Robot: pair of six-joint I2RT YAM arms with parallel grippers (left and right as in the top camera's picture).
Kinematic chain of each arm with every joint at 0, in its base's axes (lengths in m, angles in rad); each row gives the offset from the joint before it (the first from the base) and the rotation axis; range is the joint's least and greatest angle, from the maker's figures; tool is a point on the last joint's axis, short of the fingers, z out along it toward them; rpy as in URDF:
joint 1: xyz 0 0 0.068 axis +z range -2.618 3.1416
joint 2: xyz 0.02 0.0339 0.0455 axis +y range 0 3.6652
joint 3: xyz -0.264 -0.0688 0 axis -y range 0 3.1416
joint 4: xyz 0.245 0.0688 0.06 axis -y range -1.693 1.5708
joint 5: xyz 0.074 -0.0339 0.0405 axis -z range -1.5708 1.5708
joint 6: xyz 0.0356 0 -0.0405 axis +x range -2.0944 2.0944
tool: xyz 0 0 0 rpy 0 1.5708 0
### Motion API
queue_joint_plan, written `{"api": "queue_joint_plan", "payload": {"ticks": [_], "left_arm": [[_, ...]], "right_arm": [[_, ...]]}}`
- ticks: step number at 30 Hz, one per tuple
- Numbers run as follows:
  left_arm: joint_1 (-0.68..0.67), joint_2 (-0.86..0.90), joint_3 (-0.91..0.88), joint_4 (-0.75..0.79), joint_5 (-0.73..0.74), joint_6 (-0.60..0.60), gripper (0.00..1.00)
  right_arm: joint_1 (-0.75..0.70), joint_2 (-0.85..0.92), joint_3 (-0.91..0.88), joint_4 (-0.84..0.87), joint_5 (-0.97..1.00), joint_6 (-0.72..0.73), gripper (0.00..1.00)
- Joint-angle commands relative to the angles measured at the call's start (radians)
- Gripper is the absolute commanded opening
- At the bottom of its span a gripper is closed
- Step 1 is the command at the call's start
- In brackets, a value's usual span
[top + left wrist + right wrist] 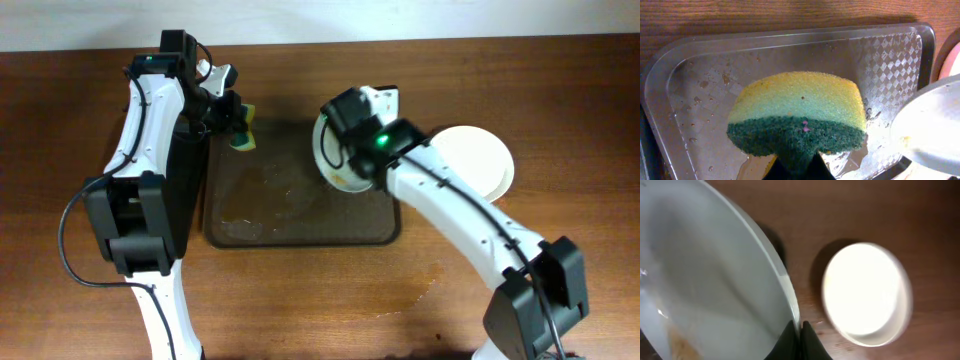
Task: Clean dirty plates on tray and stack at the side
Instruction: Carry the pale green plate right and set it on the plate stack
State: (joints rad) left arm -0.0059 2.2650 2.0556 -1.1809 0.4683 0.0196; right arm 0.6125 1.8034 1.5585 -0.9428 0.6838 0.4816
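Right gripper (799, 330): 1 plate (705, 280) | left gripper (797, 167): 1 sponge (797, 107) | 1 tray (330, 228)

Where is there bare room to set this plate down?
Bare table along the tray's near edge and beyond its far edge. The tray's middle is free but wet. Crowded: its rear corners, with the sponge and held plate; black tray to its left, stacked plates to its right.

Left fingers (776, 175) clamped, left arm (148, 120) stretched forward; right fingers (812, 347) pinched, right arm (455, 205) angled inward.
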Motion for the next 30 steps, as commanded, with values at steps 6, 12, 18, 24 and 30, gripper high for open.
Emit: {"api": "queue_joint_plan", "payload": {"ticks": [6, 12, 18, 24, 30], "left_arm": [[0.002, -0.006, 0.014, 0.002, 0.014, 0.019, 0.01], [0.002, -0.006, 0.014, 0.002, 0.014, 0.019, 0.01], [0.002, -0.006, 0.014, 0.001, 0.013, 0.019, 0.01], [0.002, -0.006, 0.014, -0.001, 0.002, 0.019, 0.01], [0.002, -0.006, 0.014, -0.001, 0.002, 0.019, 0.01]], "right_arm": [[0.199, -0.013, 0.009, -0.001, 0.562, -0.003, 0.04], [0.216, -0.014, 0.009, -0.001, 0.522, -0.003, 0.04], [0.145, -0.083, 0.009, -0.003, 0.224, 0.005, 0.04], [-0.039, -0.256, 0.009, -0.033, -0.019, 0.062, 0.04], [-0.397, -0.348, 0.009, -0.114, -0.282, 0.103, 0.04]]}}
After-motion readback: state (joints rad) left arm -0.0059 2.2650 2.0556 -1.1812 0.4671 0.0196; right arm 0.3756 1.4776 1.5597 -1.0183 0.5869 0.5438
